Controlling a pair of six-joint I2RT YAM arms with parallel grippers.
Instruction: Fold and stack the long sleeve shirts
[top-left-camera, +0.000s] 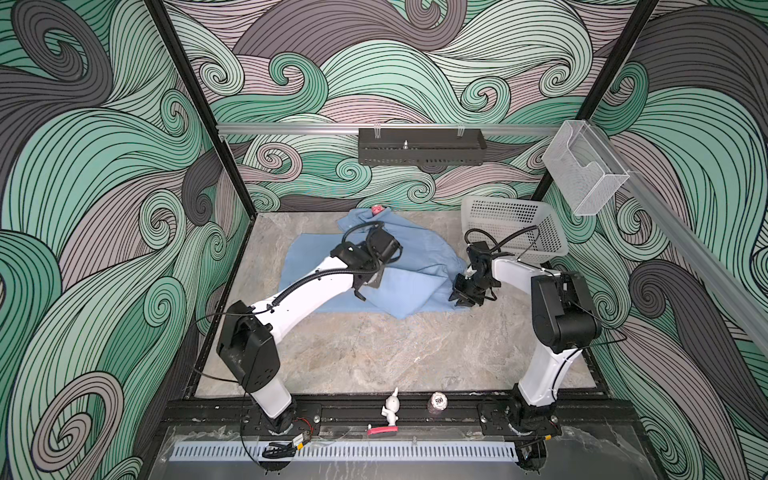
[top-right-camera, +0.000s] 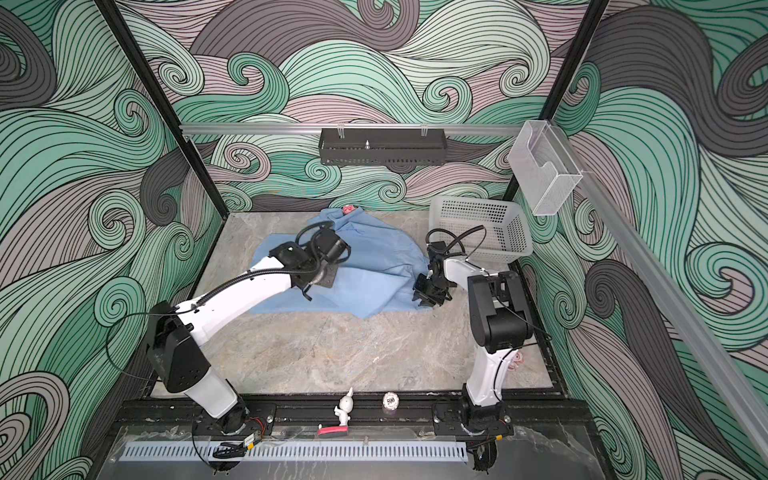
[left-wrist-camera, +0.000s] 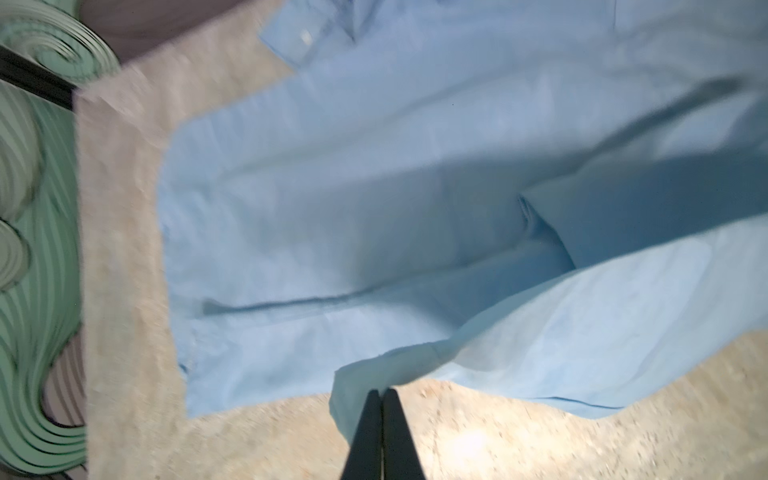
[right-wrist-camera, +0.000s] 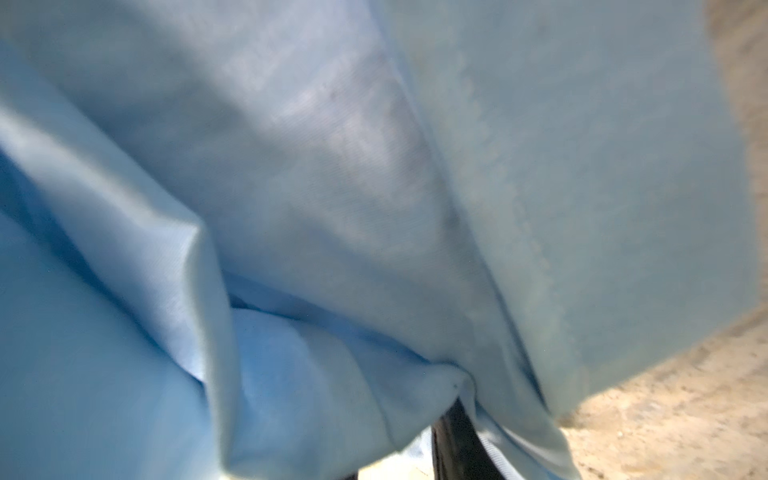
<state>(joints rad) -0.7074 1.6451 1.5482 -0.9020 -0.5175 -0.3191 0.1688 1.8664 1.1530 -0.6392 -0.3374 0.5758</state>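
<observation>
The long sleeve shirt (top-left-camera: 415, 257) (top-right-camera: 374, 257), light blue, lies partly spread on the marble table at the back middle in both top views. Its near right part is lifted into a loose fold. My left gripper (top-left-camera: 360, 296) (top-right-camera: 307, 296) (left-wrist-camera: 381, 392) hangs over the shirt's near edge, shut on a corner of the hem. A buttoned cuff (left-wrist-camera: 303, 37) lies flat at the far side. My right gripper (top-left-camera: 460, 297) (top-right-camera: 424, 297) (right-wrist-camera: 403, 424) is at the shirt's right edge, part open at bunched cloth that drapes over one dark finger (right-wrist-camera: 455, 440).
A white perforated basket (top-left-camera: 515, 228) (top-right-camera: 482, 228) stands tilted at the back right, just behind the right arm. A black tray (top-left-camera: 422, 147) hangs on the back rail and a clear box (top-left-camera: 582, 174) on the right rail. A white figurine (top-left-camera: 391, 408) stands on the front rail.
</observation>
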